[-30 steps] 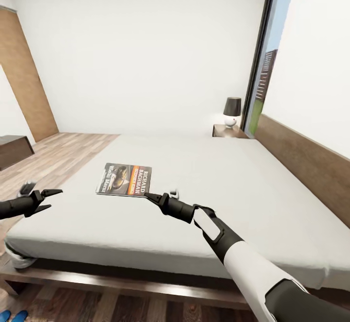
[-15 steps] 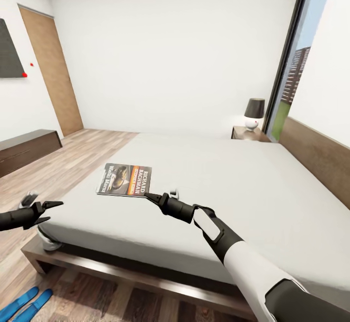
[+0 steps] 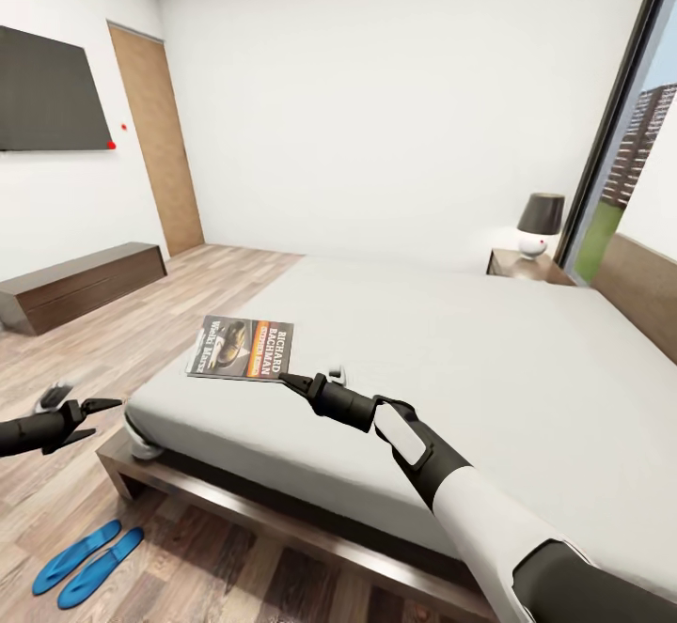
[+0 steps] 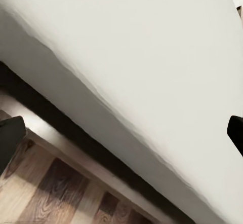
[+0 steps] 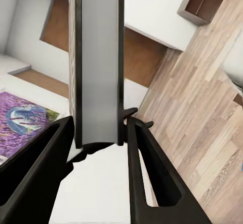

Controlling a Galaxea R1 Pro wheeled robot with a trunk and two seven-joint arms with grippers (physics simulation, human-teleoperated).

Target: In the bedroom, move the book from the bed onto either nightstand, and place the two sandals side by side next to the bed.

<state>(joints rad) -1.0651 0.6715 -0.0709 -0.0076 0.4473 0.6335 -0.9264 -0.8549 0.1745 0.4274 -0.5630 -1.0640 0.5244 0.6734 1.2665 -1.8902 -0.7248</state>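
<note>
The book [image 3: 241, 348], a thin paperback with an orange band, hangs tilted in the air over the bed's [image 3: 470, 360] near corner. My right gripper [image 3: 287, 381] is shut on its near edge. In the right wrist view the book [image 5: 98, 57] stands edge-on between the fingers [image 5: 55, 153]. My left gripper [image 3: 94, 412] is open and holds nothing, out over the floor beside the bed frame. The two sandals [image 3: 87, 557], bright blue, lie side by side on the wood floor near the bed's foot corner. A nightstand [image 3: 527, 266] stands at the far side by the headboard.
A lamp [image 3: 539, 224] sits on that nightstand. A low dark cabinet [image 3: 80, 285] runs along the left wall under a wall TV [image 3: 47, 87], with a wooden door [image 3: 155, 139] beyond. The left wrist view shows the mattress edge [image 4: 152, 57] and plank floor [image 4: 40, 193].
The whole head view has shifted, so the bed now lies further right and the TV and both sandals have come into sight. Book and right gripper keep their place in the picture.
</note>
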